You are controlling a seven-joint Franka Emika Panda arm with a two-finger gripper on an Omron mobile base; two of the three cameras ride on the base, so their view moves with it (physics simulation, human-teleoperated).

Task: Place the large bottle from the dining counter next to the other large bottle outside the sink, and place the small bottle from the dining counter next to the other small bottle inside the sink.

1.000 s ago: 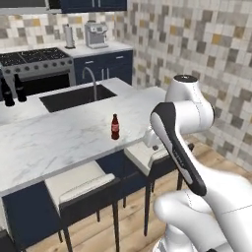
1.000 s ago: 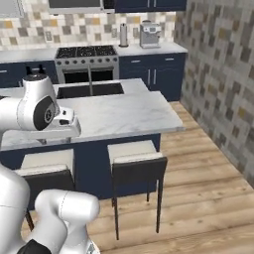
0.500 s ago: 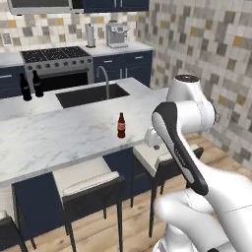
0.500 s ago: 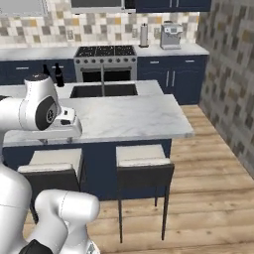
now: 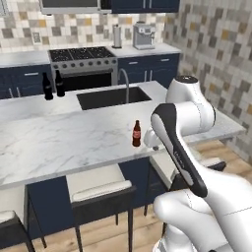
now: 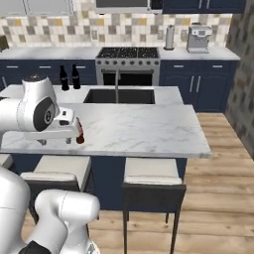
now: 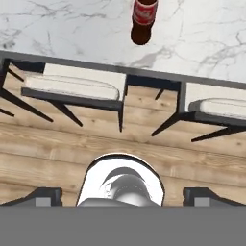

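The small bottle [image 5: 136, 134], brown with a red label, stands upright near the front edge of the dining counter [image 5: 59, 142]. In the hand view the small bottle [image 7: 143, 19] is at the top, beyond the fingertips. My gripper [image 7: 126, 197] is open and empty, and it hangs off the counter's front edge over the stools. From the right, the gripper [image 6: 55, 141] sits just left of the small bottle [image 6: 80, 133]. Two large bottles [image 5: 47, 86] [image 5: 59, 83] stand side by side left of the sink [image 5: 113, 97]. The basin's inside is dark.
Stools [image 5: 98, 184] [image 6: 154, 171] are tucked under the counter's front. A curved faucet [image 5: 125, 81] rises at the sink's front edge. A stove [image 5: 81, 54] and a coffee machine [image 5: 143, 35] line the back wall. Open wood floor [image 6: 218, 198] lies to the right.
The whole picture has shifted, so the base has driven sideways along the counter. The small bottle now sits closer to my arm. The gripper stays open.
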